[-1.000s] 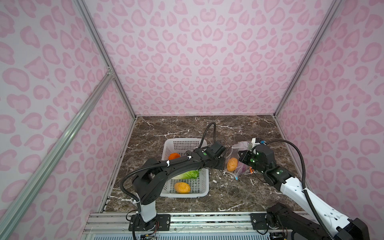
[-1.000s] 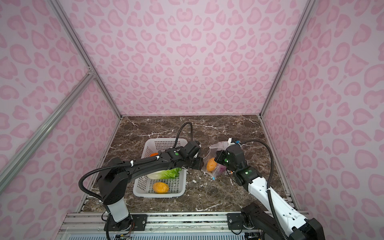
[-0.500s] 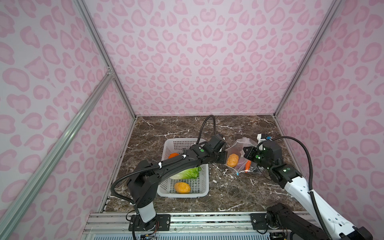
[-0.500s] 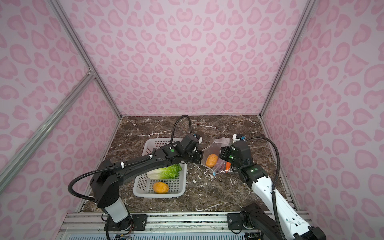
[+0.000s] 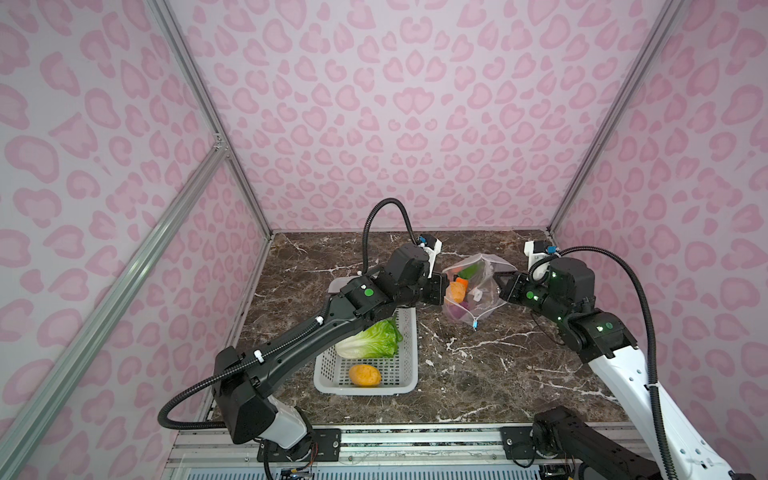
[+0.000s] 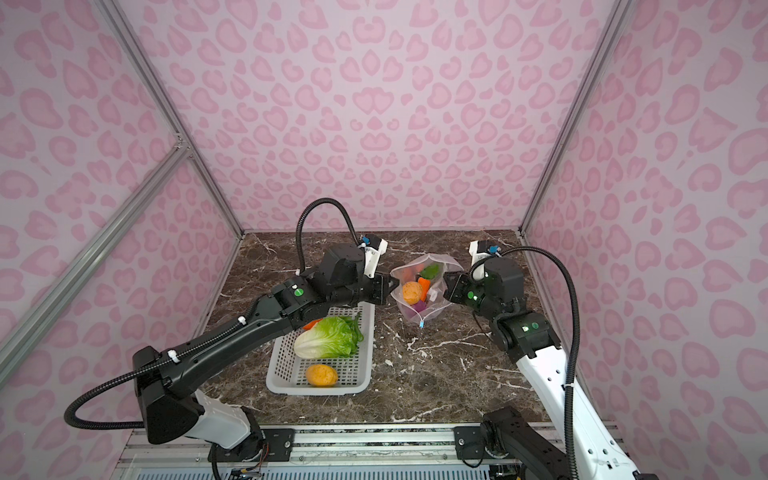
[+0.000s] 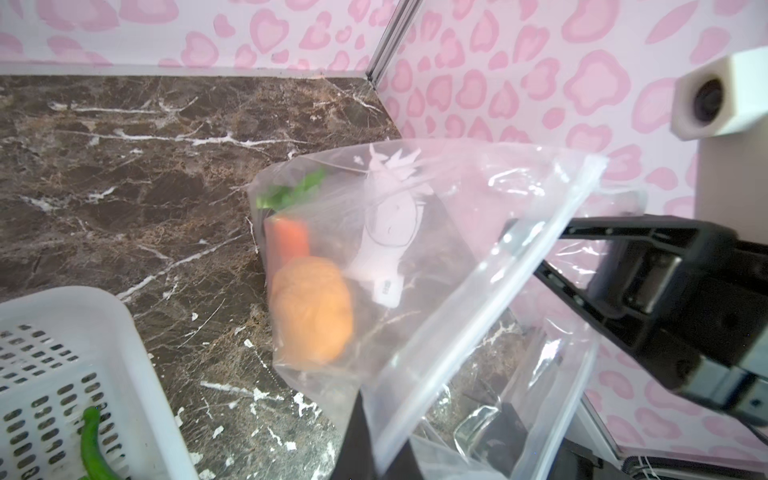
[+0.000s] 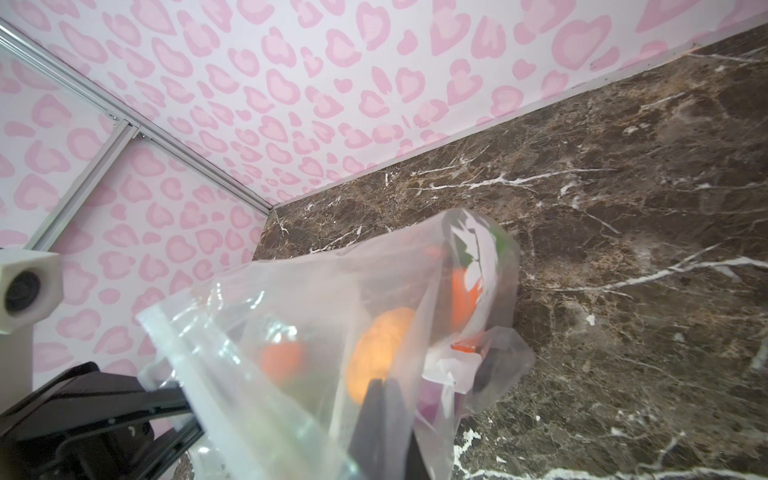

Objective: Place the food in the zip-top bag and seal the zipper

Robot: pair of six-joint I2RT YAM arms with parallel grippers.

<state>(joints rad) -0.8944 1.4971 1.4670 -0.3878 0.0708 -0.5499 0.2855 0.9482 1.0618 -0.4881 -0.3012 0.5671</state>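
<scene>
Zip-top bag (image 5: 478, 291) hangs betw. the two grippers, just right of the basket (image 5: 409, 332), over the marble table (image 5: 498, 365); can't tell if its low corner touches. Inside: orange round (image 5: 456, 292), carrot (image 6: 424, 286), purple onion (image 6: 419, 306) (plus sth green, prob. the carrot's top). Blue slider tab (image 5: 475, 323) sits at the near, low end of the zipper; mouth looks unsealed.

Left gripper (image 5: 441, 290) is pressed together on the bag's left edge. Right gripper (image 5: 500, 286) pinches the right edge likewise, w/ film stretched betw. them.

Lettuce head (image 5: 370, 340) and a yellow-orange round (image 5: 364, 375) lie in the basket, so the step in hand looks like loading, not sealing.

Next move, imo: one gripper lets go to fetch the lettuce, which is bulky and needs a wide mouth, while the other holds the bag up so nothing spills. Zip comes last.
</scene>
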